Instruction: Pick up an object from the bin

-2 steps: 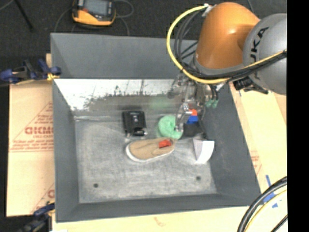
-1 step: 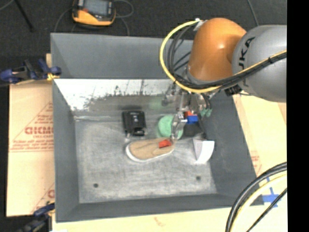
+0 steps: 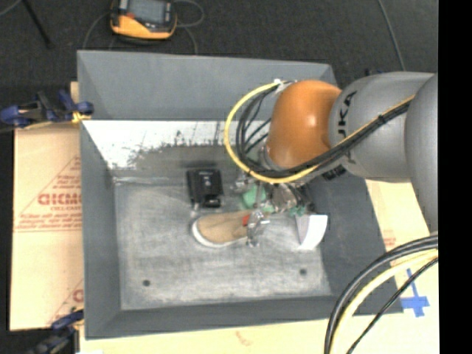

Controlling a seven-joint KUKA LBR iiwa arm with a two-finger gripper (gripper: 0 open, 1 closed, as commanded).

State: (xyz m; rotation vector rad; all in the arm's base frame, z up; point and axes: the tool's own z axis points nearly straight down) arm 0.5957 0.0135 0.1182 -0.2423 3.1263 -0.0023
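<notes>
My gripper (image 3: 255, 228) is low in the middle of the bin, at the right end of a flat tan oval thing with a white rim (image 3: 216, 230) that lies on the floor. A small red bit shows right where the two meet. Just behind the gripper lies a green thing (image 3: 253, 195), partly covered by the wrist. A black boxy thing (image 3: 204, 185) sits to the upper left, near the back wall. To the gripper's right stands a white cup-like thing (image 3: 313, 229), with another bit of green (image 3: 299, 211) beside it.
The arm, with its orange cover and looped cables, comes in from the right and hides the bin's right rear part. The floor to the left and along the front is bare grey metal.
</notes>
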